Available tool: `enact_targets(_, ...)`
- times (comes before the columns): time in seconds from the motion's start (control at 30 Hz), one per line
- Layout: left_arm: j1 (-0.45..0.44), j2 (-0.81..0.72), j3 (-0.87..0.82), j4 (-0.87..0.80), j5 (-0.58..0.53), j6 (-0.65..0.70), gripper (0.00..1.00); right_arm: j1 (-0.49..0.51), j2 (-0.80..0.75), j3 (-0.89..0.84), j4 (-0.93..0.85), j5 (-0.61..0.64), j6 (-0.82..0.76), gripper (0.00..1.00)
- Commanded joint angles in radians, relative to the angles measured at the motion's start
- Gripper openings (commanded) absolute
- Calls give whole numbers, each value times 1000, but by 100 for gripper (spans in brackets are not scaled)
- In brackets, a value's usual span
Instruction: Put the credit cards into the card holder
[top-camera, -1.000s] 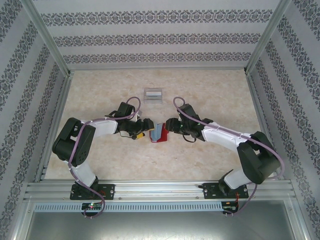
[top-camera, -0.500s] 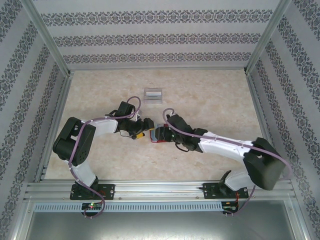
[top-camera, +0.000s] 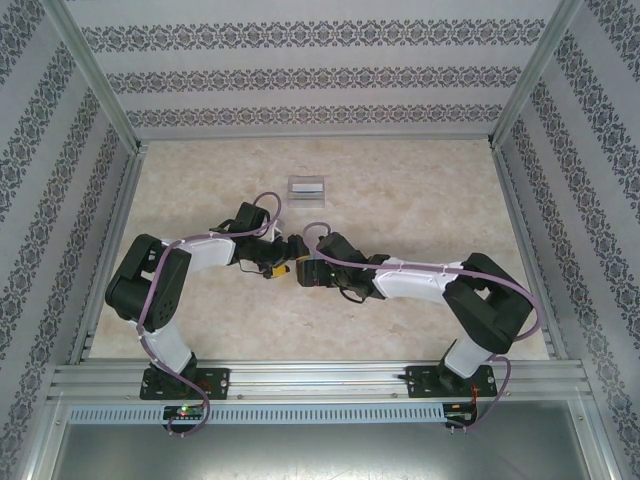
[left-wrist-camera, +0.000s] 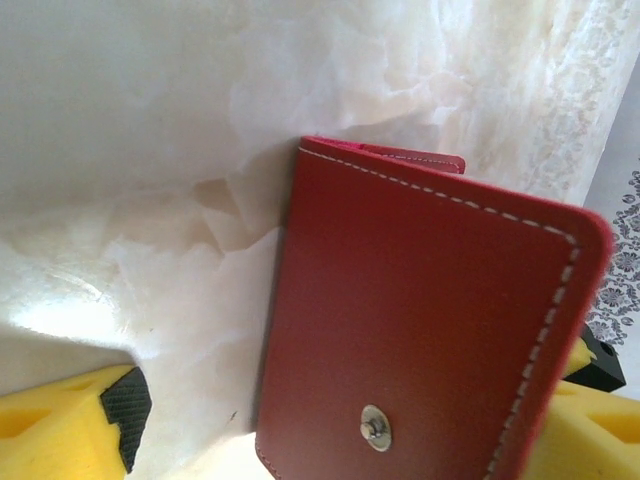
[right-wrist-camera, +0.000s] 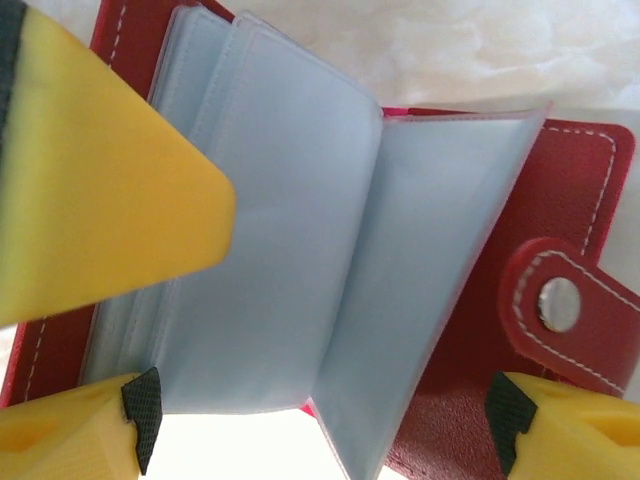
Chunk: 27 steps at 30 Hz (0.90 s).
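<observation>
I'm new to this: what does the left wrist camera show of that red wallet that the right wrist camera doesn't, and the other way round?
Left wrist, not right: the red wallet from outside, a plain cover with white stitching and a small metal snap stud.
Right wrist, not left: the wallet's inside, with pale bluish plastic sleeves fanned open, and a snap tab at its edge.
Both: the same wallet, close up, with each camera's own yellow fingers at the bottom corners.
</observation>
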Motion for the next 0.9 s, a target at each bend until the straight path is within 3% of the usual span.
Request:
enact_targets(0.0, 22, -29, -21, -19, -78, 23, 93, -1, 28, 26, -5, 55, 6, 84)
enact_targets(0.2, 31, -64, -7, -79, -107, 65, 100, -22, 73, 26, -2, 35, 29, 69)
enact_targets(0.33, 30, -79, -25, -78, -151, 67, 100, -19, 85, 46, -20, 37, 15, 67)
enact_targets(0.43, 30, -97, -38, -78, -180, 80, 95, -19, 83, 50, -27, 39, 19, 67)
enact_targets(0.63, 31, -102, -37, -100, -211, 134, 65, -23, 81, 56, -47, 55, 13, 67)
enact_targets(0.87, 30, -121, -43, -82, -204, 129, 65, -36, 84, 41, -38, 51, 31, 66)
